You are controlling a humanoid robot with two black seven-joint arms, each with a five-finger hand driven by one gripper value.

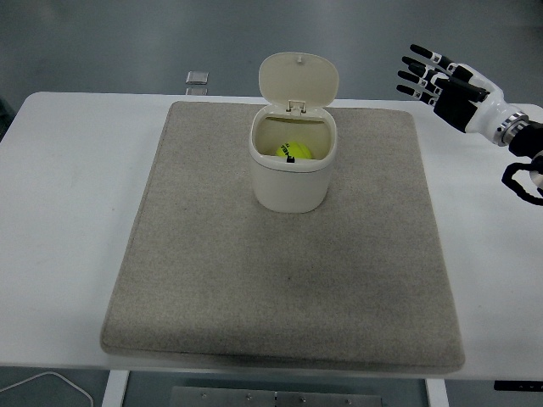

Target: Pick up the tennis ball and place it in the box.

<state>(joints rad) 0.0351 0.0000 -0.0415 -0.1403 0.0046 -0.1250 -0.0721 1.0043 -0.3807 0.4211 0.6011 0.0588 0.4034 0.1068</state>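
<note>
A yellow-green tennis ball (293,151) lies inside the cream box (291,182), a small bin standing on the grey mat with its hinged lid (298,80) tipped up at the back. My right hand (424,75) hovers at the upper right, well away from the box, above the mat's far right corner. Its fingers are spread and hold nothing. The left arm is out of view.
The grey mat (280,280) covers most of the white table (59,212). A small flat square object (197,78) lies at the table's far edge, left of the box. A white cable (51,381) shows below the table's near left edge.
</note>
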